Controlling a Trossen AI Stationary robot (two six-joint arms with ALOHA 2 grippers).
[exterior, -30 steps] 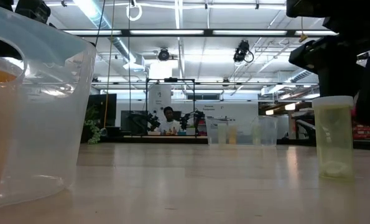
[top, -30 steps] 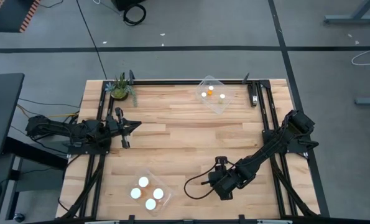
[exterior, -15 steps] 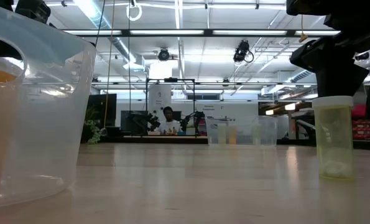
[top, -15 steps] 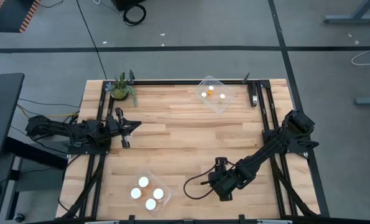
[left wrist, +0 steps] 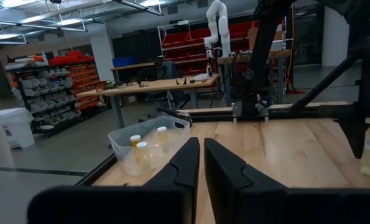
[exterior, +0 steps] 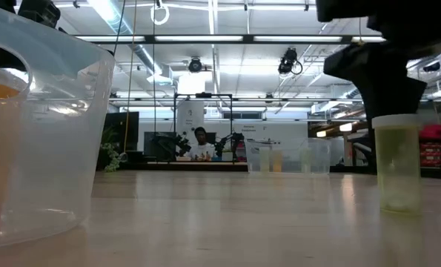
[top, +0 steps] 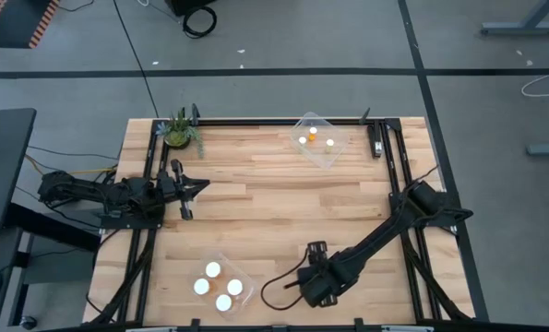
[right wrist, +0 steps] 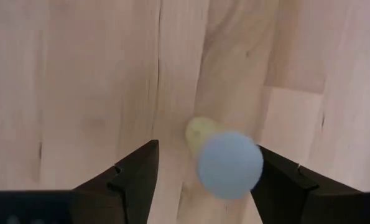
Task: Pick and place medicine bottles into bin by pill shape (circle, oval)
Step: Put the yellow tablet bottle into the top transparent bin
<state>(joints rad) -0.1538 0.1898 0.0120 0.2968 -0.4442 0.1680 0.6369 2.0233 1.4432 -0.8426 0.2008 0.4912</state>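
Medicine bottles are eight by the count of the task, but only seven show clearly from above. One bottle (exterior: 397, 162) stands alone and upright on the wooden surface (top: 274, 207), at the near side to the right of the middle. In the right wrist view this lone bottle (right wrist: 225, 162) is seen from above, its white cap between the two dark fingers (right wrist: 132, 177) of the right end effector (right wrist: 203, 177). The fingers stand spread on both sides of the cap and do not touch it, so the right end effector (top: 313, 286) is open around the bottle. In the high view the arm covers this bottle, and I cannot see it there.

Four bottles with white caps stand in the near clear bin (top: 244, 275), at the near left part of the surface. Three more stand in the far clear bin (top: 316, 124), near the far edge; one of them seems to show orange, though this is small in the view.

The left end effector (top: 184, 189) waits at the left side of the surface, well apart from all bottles. In the left wrist view its fingers (left wrist: 185, 168) are almost together, with only a thin gap between them.

A small green plant (top: 178, 131) stands at the far left corner.
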